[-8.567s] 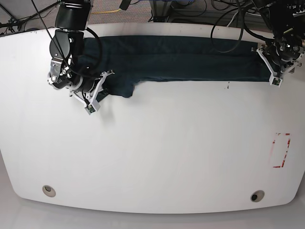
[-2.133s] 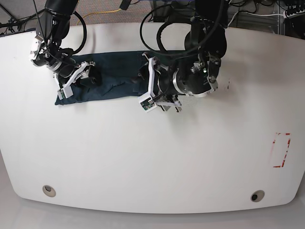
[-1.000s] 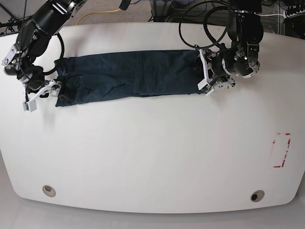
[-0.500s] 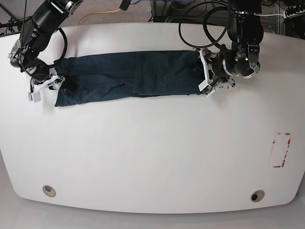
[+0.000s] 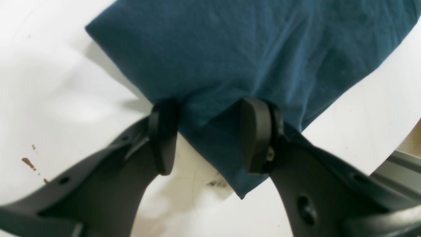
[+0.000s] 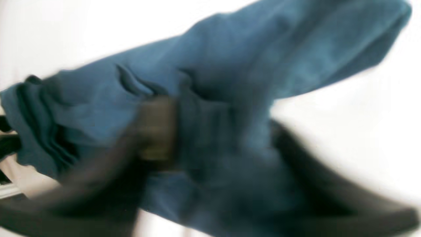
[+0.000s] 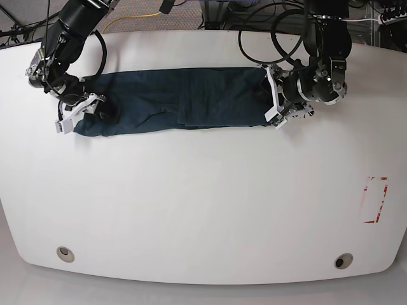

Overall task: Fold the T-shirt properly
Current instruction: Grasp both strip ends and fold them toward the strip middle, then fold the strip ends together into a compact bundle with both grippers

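The dark teal-navy, soft cotton T-shirt (image 7: 172, 101) is laid as a long horizontal band across the far part of the white rounded table (image 7: 203, 203), with lapped layers seen near its middle. One end of the cloth (image 5: 236, 59) is straddled by the left gripper (image 5: 210, 135), whose black pads (image 5: 162, 135) are spread apart with fabric between them. The other end (image 6: 204, 108) is met by the right gripper (image 7: 79, 112); its view is blurred, so its grip cannot be told.
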`<state>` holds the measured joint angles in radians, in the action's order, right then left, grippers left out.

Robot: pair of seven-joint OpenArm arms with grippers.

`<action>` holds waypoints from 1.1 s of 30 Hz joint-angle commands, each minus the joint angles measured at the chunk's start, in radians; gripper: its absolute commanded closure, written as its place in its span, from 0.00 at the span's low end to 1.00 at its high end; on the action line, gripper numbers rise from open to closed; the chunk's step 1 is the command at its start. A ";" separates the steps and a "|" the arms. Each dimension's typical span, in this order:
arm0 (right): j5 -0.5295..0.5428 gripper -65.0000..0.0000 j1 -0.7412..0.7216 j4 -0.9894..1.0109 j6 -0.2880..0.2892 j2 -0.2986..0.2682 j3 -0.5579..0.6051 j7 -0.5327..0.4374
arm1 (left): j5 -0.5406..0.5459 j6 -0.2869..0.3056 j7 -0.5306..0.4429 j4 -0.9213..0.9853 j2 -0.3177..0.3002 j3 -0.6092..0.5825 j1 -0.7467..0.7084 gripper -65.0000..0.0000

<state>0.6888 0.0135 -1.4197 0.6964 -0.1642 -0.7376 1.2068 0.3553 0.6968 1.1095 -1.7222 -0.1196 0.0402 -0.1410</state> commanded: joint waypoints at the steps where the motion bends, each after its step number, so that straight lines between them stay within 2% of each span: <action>1: 0.016 0.97 -0.011 -0.020 0.002 -0.015 -0.001 -0.015 | 0.003 0.001 -0.002 -0.011 0.001 -0.001 0.008 0.58; 2: 0.016 1.00 -0.010 -0.020 0.002 -0.021 -0.001 -0.015 | 0.003 0.001 -0.002 -0.011 0.001 -0.003 0.008 0.58; 7: 0.016 1.00 0.003 -0.086 0.002 -0.048 -0.001 -0.015 | 0.001 0.001 -0.004 0.038 0.038 -0.006 0.013 0.57; 12: 0.025 1.00 0.062 -0.280 0.002 -0.050 -0.001 -0.006 | 0.008 0.001 -0.004 0.123 0.056 -0.006 0.054 0.57; 19: 0.027 1.00 0.088 -0.527 0.002 -0.039 -0.003 0.110 | 0.001 0.001 -0.027 0.224 0.137 -0.006 0.091 0.57; 23: 0.105 1.00 0.088 -0.585 0.002 0.024 0.011 0.146 | 0.001 0.001 -0.030 0.285 0.159 -0.007 0.106 0.57; 27: 0.187 1.00 0.122 -0.588 0.002 0.071 0.108 0.146 | 0.001 0.001 -0.030 0.302 0.171 -0.007 0.119 0.57; 33: 0.265 1.00 0.136 -0.585 0.002 0.211 0.184 0.143 | 0.001 0.001 -0.030 0.304 0.169 -0.007 0.116 0.57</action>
<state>0.9066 0.1638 -1.9869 0.6964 0.0200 -0.5686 1.3739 0.4301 0.7101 1.0042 -1.4258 0.0525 0.0357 -0.0174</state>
